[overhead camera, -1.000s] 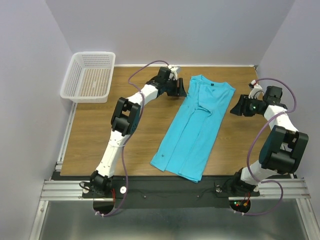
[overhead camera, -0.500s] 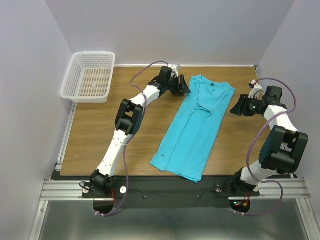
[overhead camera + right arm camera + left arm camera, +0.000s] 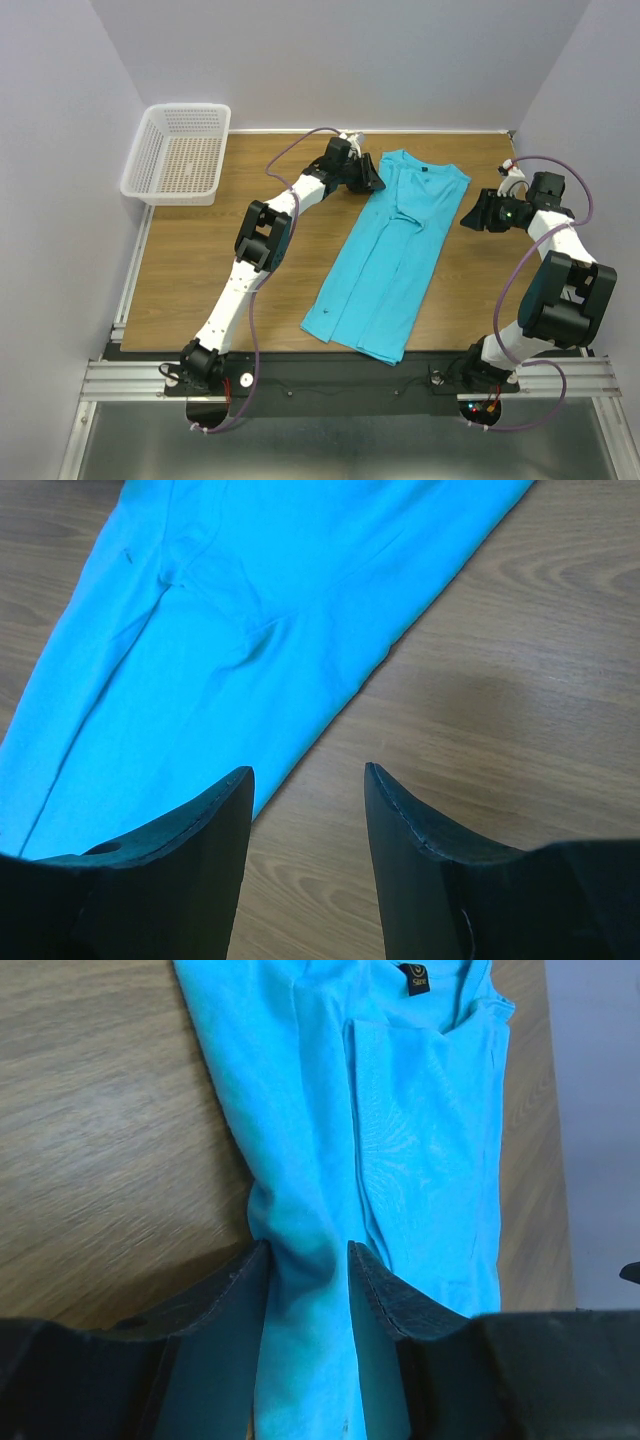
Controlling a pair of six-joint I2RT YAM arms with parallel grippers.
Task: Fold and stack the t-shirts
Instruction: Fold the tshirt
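The t-shirt (image 3: 400, 250) is laid flat on the table (image 3: 200, 270), already narrowed into a long strip with its sides turned in. It runs slantwise, with the collar toward 1 o'clock and the hem toward 7 o'clock, close to the near edge. A small dark label (image 3: 417, 977) is seen at the neckline.

The left gripper (image 3: 368, 180) is set at the strip's 10 o'clock corner, beside the collar. In the wrist view its jaws are held apart astride a raised ridge of the cloth's left edge. The gap looks too wide for thin cloth to be pinched yet. This placement is judged to prepare a grasp of the collar end, so that it can be carried toward the hem for a crosswise fold.

The right gripper (image 3: 468, 218) is held at about 3 o'clock of the collar end, just beside the shirt's right edge. Its jaws are apart over bare wood, with nothing between them. It is probably stationed there to take the opposite corner, so that the fold is lifted evenly.

A white basket (image 3: 180, 150) is parked at the table's 10 o'clock corner, well apart from the shirt.
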